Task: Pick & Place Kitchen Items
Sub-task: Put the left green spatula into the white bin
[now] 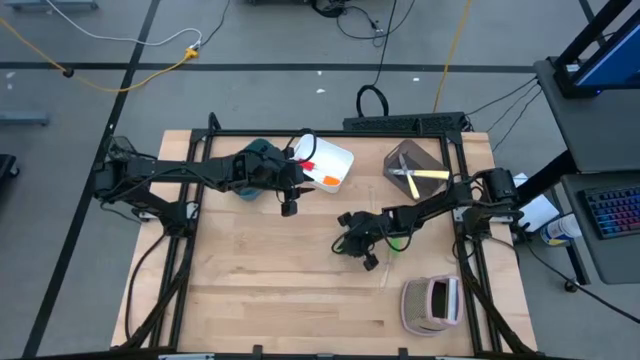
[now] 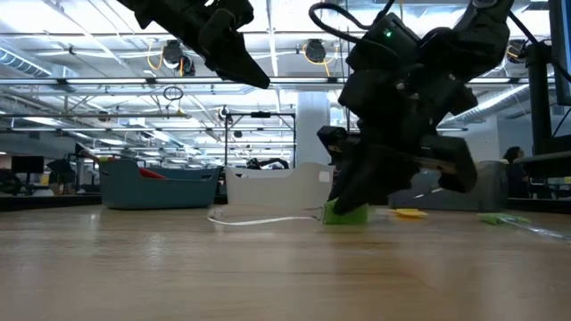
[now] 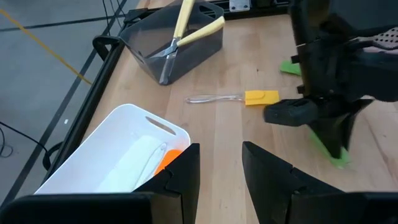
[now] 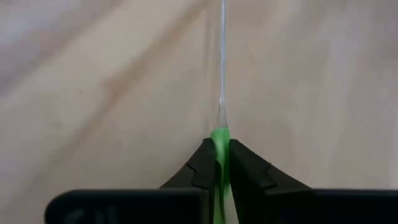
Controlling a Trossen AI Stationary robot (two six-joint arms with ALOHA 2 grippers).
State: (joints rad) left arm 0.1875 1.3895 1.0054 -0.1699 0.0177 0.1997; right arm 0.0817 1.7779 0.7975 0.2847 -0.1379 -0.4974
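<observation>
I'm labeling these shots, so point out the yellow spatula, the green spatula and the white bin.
yellow spatula (image 3: pixel 261 98), left wrist view, on its blade
green spatula (image 4: pixel 219 142), right wrist view, on its blade between the fingers
white bin (image 3: pixel 127 127), left wrist view, on its rim

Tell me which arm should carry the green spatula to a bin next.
The right. Its hand is already shut on the green spatula, low at the table, clear stick pointing away. The left hand is open and empty, raised beside the white bin, away from the spatula.
</observation>
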